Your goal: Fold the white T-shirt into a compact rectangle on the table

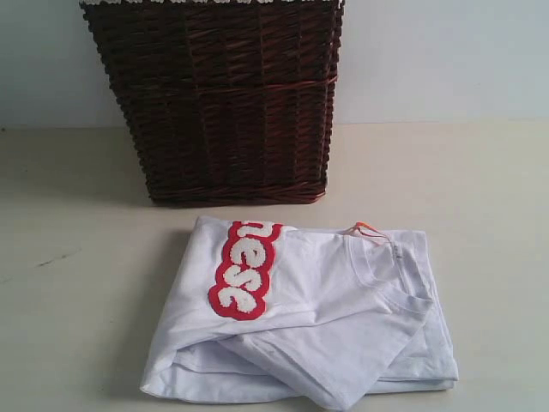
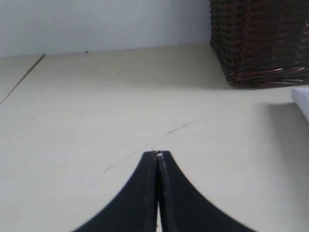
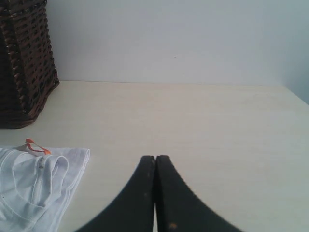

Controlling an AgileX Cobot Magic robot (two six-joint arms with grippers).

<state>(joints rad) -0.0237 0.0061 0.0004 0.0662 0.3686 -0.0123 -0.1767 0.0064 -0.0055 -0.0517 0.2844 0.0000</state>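
Note:
The white T-shirt (image 1: 317,322) lies folded in a rough rectangle on the table (image 1: 77,300), in front of the basket. Its red-outlined lettering (image 1: 244,270) faces up at the left, and the collar with the orange tag (image 1: 367,229) is at the back right. Neither arm shows in the exterior view. My left gripper (image 2: 158,153) is shut with nothing in it, above bare table (image 2: 96,111); only a white corner of the shirt (image 2: 301,99) shows there. My right gripper (image 3: 155,157) is shut and empty; the shirt's collar (image 3: 46,174) and orange tag (image 3: 36,145) only show at the left of its view.
A dark brown wicker basket (image 1: 219,99) stands at the back of the table, just behind the shirt; it also shows as the basket (image 2: 260,41) in the left wrist view and the basket (image 3: 24,63) in the right. A pale wall (image 3: 169,38) backs the table. A dark scuff (image 1: 56,257) marks the table's left.

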